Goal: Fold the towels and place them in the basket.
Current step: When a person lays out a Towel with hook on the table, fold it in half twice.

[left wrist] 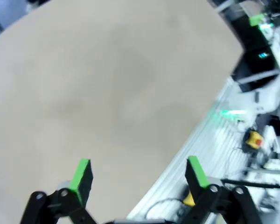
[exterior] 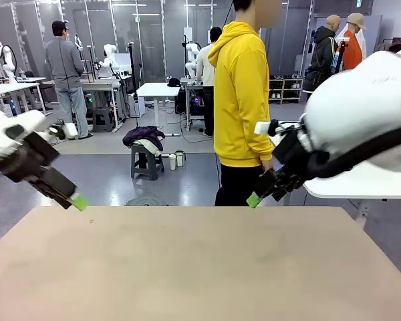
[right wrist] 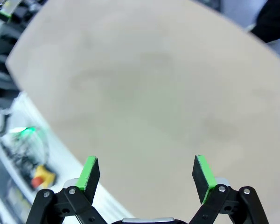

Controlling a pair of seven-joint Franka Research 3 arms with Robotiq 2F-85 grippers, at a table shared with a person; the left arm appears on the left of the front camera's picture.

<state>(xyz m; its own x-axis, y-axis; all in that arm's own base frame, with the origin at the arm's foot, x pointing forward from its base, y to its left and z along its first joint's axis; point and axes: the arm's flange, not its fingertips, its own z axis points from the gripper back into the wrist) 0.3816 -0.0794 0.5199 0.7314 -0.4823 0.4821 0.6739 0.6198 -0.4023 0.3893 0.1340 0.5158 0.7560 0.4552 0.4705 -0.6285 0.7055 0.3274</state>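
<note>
The left arm (exterior: 17, 144) stuck out from the left side of the picture. It sloped down toward the middle. The left gripper (exterior: 77, 200) pointed down and inward. It hung in the air above the left side of the table (exterior: 200, 267) and touched nothing. In the left wrist view, its two green pads (left wrist: 81, 173) stood far apart with nothing between them, so this gripper was wide open and held nothing. Under the pads lay the plain tan table top and one edge of it.

The right arm (exterior: 367, 114) stuck out from the right side and looked big and close. It bent down toward the middle too. The right gripper (exterior: 255, 198) hung in the air above the right side of the table, with its tip pointing down and to the left. In the right wrist view, its pads stood wide apart as well, and it held nothing.

The two grippers were well apart, one on each side. A person (exterior: 240, 100) in a yellow hoodie stood at the far side of the table, just behind the right gripper, with one arm hanging down.
</note>
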